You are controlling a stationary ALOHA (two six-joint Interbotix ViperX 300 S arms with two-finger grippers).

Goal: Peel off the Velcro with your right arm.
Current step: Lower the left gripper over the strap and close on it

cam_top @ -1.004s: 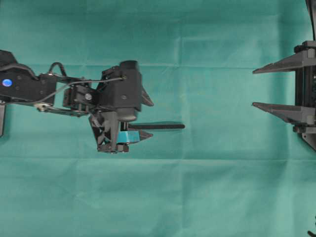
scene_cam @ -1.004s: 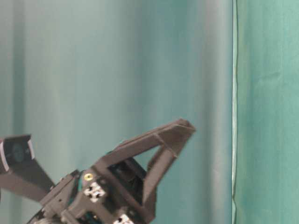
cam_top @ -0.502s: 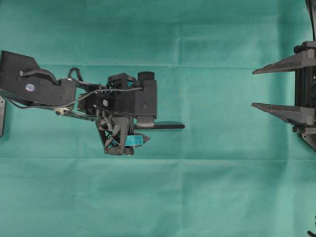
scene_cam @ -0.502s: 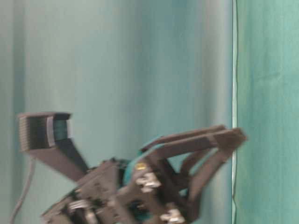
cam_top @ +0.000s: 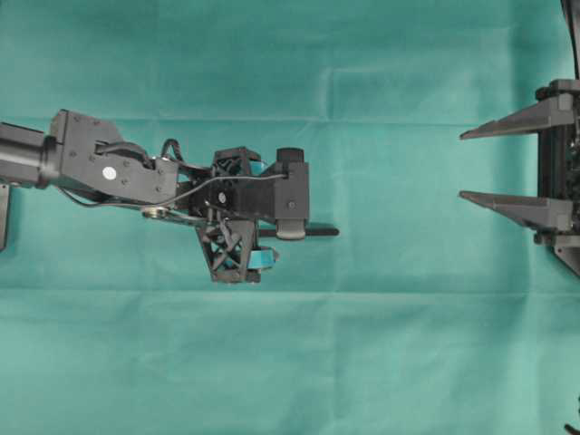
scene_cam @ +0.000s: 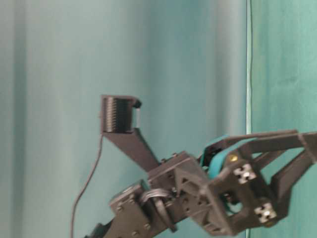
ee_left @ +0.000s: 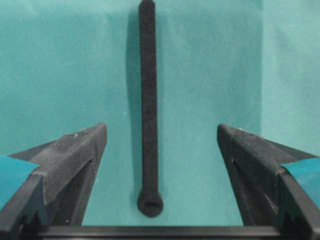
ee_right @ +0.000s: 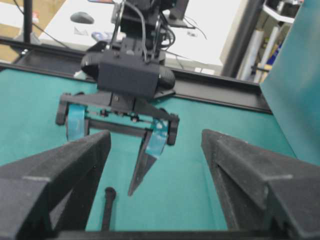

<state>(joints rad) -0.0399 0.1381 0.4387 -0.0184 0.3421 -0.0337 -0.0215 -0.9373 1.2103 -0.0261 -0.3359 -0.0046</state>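
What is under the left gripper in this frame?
The Velcro lies flat on the green cloth between the left gripper's open fingers, untouched. In the overhead view the gripper covers most of the strip; only one end shows.

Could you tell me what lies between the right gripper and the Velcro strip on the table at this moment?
Only bare green cloth. In the overhead view, nothing sits between the Velcro and the right gripper, which waits open at the right edge.
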